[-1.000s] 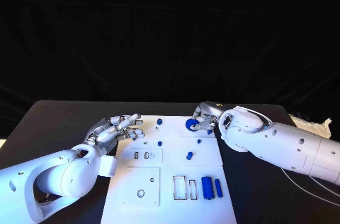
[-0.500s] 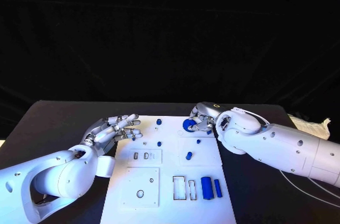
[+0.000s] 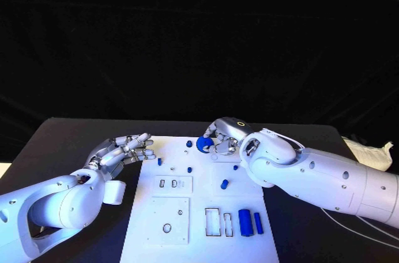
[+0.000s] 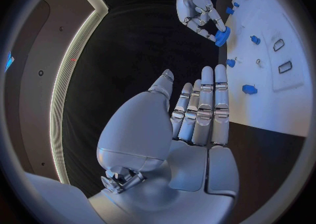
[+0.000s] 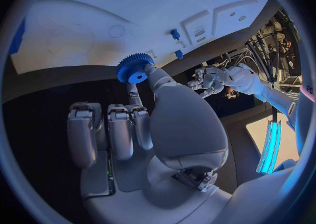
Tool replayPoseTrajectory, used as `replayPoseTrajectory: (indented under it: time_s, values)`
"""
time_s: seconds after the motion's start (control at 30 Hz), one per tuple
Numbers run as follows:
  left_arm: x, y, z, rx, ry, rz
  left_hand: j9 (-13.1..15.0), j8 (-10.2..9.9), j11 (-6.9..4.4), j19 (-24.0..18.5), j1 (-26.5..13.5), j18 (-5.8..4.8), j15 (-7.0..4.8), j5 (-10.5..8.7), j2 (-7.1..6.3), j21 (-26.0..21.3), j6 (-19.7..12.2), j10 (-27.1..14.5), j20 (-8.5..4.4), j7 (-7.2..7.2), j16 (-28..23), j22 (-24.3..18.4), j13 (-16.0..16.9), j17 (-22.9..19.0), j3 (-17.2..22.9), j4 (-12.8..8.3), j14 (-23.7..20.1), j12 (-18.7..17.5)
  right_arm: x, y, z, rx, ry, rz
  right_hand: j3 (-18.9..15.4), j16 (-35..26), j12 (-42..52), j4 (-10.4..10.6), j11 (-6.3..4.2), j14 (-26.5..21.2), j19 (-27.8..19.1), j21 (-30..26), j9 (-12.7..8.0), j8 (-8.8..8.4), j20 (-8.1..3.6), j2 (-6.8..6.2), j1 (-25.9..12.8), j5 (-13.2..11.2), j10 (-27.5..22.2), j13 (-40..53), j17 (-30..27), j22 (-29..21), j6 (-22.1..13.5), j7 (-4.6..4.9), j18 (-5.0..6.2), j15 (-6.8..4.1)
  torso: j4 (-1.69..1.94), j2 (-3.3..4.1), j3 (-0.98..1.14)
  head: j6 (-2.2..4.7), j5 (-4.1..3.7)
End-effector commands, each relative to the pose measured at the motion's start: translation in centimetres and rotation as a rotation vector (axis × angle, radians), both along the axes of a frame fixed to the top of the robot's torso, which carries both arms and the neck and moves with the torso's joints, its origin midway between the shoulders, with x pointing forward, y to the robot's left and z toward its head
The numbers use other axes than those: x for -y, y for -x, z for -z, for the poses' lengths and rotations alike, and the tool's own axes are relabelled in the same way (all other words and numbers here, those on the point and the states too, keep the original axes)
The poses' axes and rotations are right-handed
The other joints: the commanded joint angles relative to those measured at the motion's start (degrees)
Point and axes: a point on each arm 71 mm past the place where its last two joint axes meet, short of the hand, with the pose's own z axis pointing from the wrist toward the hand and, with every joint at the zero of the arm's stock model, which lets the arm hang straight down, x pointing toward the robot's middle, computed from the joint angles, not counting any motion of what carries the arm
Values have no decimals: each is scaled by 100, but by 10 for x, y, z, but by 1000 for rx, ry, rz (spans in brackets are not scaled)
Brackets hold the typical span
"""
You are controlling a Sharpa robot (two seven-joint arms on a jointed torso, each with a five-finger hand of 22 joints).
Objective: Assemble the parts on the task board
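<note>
The white task board (image 3: 150, 228) lies mid-table. My right hand (image 3: 219, 136) hovers over the board's far end and pinches a blue toothed gear (image 3: 203, 149) between thumb and a finger; the right wrist view shows the gear (image 5: 135, 69) at the fingertips, above the board (image 5: 131, 13). A blue peg (image 3: 188, 143) stands just left of the gear. My left hand (image 3: 122, 153) is open, held above the board's far left edge, holding nothing. From the left wrist, the left hand (image 4: 197, 113) points its straight fingers toward the right hand (image 4: 196, 7) and the gear (image 4: 221, 36).
Two blue cylinders (image 3: 244, 221) lie at the board's near right beside rectangular slots (image 3: 211, 221). A blue piece (image 3: 224, 184) and small blue pegs (image 3: 189, 169) sit mid-board. A crumpled white bag (image 3: 370, 150) lies at the table's right edge.
My right hand has carried the gear leftward along the board's far end, toward the blue peg. My left hand has drawn back a little to the left.
</note>
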Motion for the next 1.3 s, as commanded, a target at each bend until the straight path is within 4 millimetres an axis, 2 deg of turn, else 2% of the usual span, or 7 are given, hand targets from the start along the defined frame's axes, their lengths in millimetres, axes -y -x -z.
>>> replayPoseTrajectory:
  time_s: [0.03, 0.23, 0.47, 0.6, 0.77, 0.87, 1.3]
  values:
    - [0, 0, -2, 19, 23, 19, -2, -42, 8, -55, -34, 39, 3, -17, 45, -30, -14, -31, 7, 24, -48, -13, -4, 11, 9, -35, -50, -25, -9, -2, -1, 35, -5, -5, 35, 14, 31, -10, -45, 562, 257, 27, 17, -10, -40, -1, 58, 15, 607, 1505, 1403, 739, 100, -45, -82, -42, 13, 1, -10, 2, 27]
    - [0, 0, -2, 16, 26, 23, -3, -51, 17, -89, -43, 38, 14, -17, 46, -45, -20, -41, 17, 32, -83, -20, -5, 18, 7, -46, -82, -33, -33, -3, 9, 15, 3, -30, 52, 14, 25, -24, -45, 562, 258, 28, 17, -16, -41, -6, 66, 18, 604, 1500, 1402, 741, 103, -45, -83, -42, 57, 13, -5, 1, 48]
    - [1, 0, -2, 13, 27, 28, -3, -52, 18, -95, -44, 38, 16, -17, 47, -47, -22, -43, 19, 34, -88, -21, -5, 19, 6, -48, -87, -35, -51, -4, 21, -7, 27, -36, 67, 11, 16, -32, -41, 561, 259, 28, 15, -28, -41, -13, 61, 9, 599, 1493, 1396, 743, 98, -38, -83, -42, 87, 24, -16, -2, -6]
    - [2, 0, -2, 12, 28, 30, -3, -55, 21, -102, -45, 38, 18, -17, 47, -50, -24, -47, 21, 37, -95, -23, -5, 20, 6, -52, -92, -37, -56, -5, 25, -16, 36, -36, 67, 11, 16, -32, -41, 561, 259, 28, 15, -28, -41, -13, 61, 9, 599, 1493, 1396, 743, 98, -38, -83, -42, 81, 29, -6, -12, 21]
    - [4, -1, -2, 12, 28, 32, -3, -55, 21, -102, -45, 38, 18, -17, 47, -50, -24, -47, 21, 37, -95, -23, -5, 20, 6, -52, -92, -37, -61, -5, 28, -28, 47, -43, 76, 12, 20, -37, -37, 561, 259, 28, 13, -40, -41, -25, 49, -4, 601, 1496, 1398, 743, 92, -33, -83, -39, 74, 23, -5, -23, 14]
    - [4, -1, -2, 12, 29, 33, -3, -56, 22, -103, -46, 38, 19, -17, 47, -50, -25, -49, 22, 38, -97, -23, -5, 21, 6, -52, -93, -38, -63, -5, 30, -32, 54, -42, 79, 12, 18, -39, -34, 561, 259, 28, 12, -47, -40, -32, 41, -12, 600, 1495, 1399, 743, 89, -30, -83, -38, 70, 20, -2, -18, 36]
    - [4, -1, -2, 10, 29, 36, -3, -57, 23, -106, -46, 39, 20, -17, 47, -51, -27, -51, 23, 40, -99, -24, -6, 22, 6, -54, -94, -40, -54, -9, 32, 1, 75, 10, 85, 11, 15, -39, -31, 560, 257, 27, 10, -57, -39, -40, 26, -21, 598, 1492, 1395, 740, 84, -26, -83, -35, 70, 26, 2, -36, 36]
